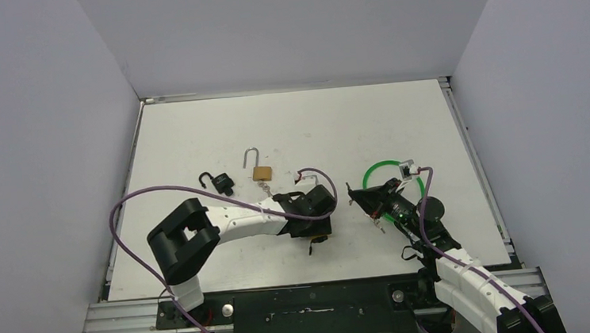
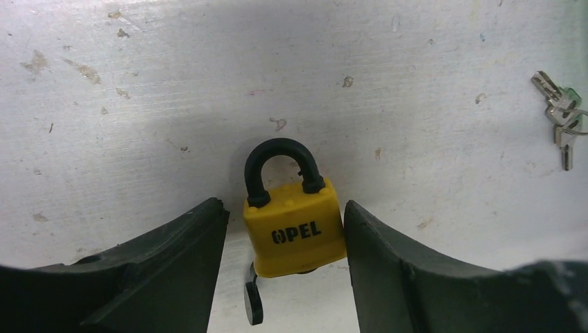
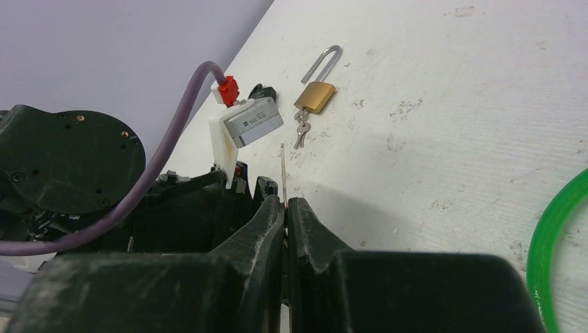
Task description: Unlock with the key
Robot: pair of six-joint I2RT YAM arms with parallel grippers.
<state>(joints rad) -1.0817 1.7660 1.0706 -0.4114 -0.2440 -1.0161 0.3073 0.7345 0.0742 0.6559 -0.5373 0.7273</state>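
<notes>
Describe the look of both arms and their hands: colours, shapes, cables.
Left arm and right arm: white link shells, bulky black joint housings, a purple cable along each. Left hand and right hand: matte black, wedge-shaped fingers. A red plug joins the left one to a grey camera on a white bracket. No markings visible.

- Left arm (image 1: 240,218) reaches from the lower left towards mid-frame in the top view, elbow bent
- Left gripper (image 2: 283,208) has its fingers (image 2: 187,236) partly open
- Right arm (image 1: 459,269) angles in from the lower right
- Right gripper (image 3: 286,205) pinches a thin key (image 3: 283,173)
</notes>
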